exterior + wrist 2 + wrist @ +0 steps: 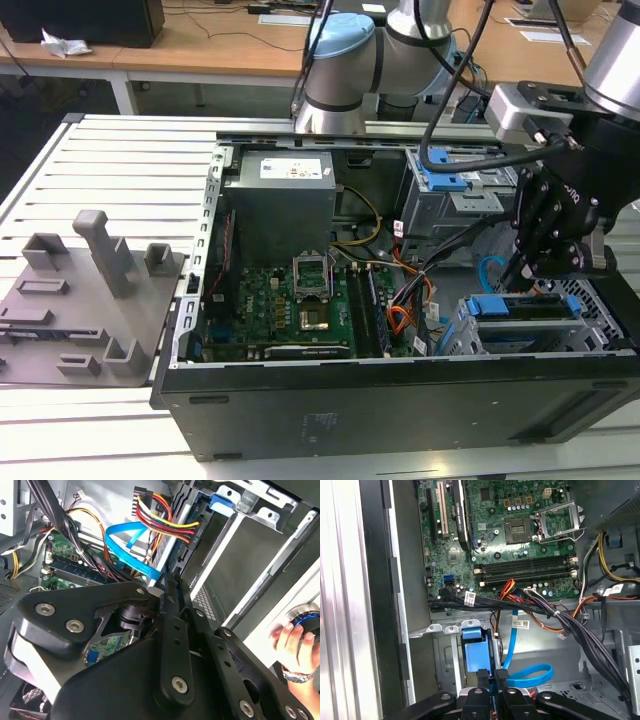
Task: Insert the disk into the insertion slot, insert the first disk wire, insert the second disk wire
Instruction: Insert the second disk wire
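Observation:
The disk (pixel 522 306), in its bright blue carrier, lies in the low grey perforated insertion slot (pixel 598 318) at the case's corner on the exterior view's right. My black gripper (pixel 518 272) hangs just above the disk's inner end. In the second wrist view the gripper (pixel 165 581) is shut on the plug end of a flat blue disk wire (pixel 125 537). A black plug (pixel 193 534) with red, yellow and black wires sits against the drive's edge. In the first wrist view the gripper (pixel 493 676) is over the blue carrier (pixel 474 647), beside the blue wire (pixel 513 640).
The open case holds a motherboard (pixel 290 300), a grey power supply (pixel 278 205) and a taller grey cage with a blue latch (pixel 445 185). Black cable bundles (pixel 580 630) cross near the bay. A person's hand (pixel 295 642) rests on a knob outside the case. Grey fixtures (pixel 95 270) stand on the exterior view's left.

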Motion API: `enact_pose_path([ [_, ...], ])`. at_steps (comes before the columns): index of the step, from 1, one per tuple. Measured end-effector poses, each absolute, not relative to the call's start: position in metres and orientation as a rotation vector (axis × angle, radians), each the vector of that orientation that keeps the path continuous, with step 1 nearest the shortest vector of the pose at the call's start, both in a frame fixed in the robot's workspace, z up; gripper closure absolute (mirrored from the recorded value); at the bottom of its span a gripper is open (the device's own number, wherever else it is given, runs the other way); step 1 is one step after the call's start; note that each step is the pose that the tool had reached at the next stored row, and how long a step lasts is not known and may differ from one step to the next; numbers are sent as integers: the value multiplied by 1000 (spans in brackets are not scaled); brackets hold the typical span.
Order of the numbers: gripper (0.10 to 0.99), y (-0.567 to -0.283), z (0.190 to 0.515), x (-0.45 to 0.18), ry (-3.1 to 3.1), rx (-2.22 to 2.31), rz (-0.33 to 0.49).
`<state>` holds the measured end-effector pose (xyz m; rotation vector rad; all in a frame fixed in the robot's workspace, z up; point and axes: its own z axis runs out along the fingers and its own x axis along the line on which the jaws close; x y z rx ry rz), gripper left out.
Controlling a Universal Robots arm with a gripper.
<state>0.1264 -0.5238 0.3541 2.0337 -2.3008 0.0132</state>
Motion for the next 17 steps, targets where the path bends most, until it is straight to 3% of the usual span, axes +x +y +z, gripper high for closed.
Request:
enact_pose_path([
  [17, 922, -524, 345, 142, -2301, 2034, 13],
])
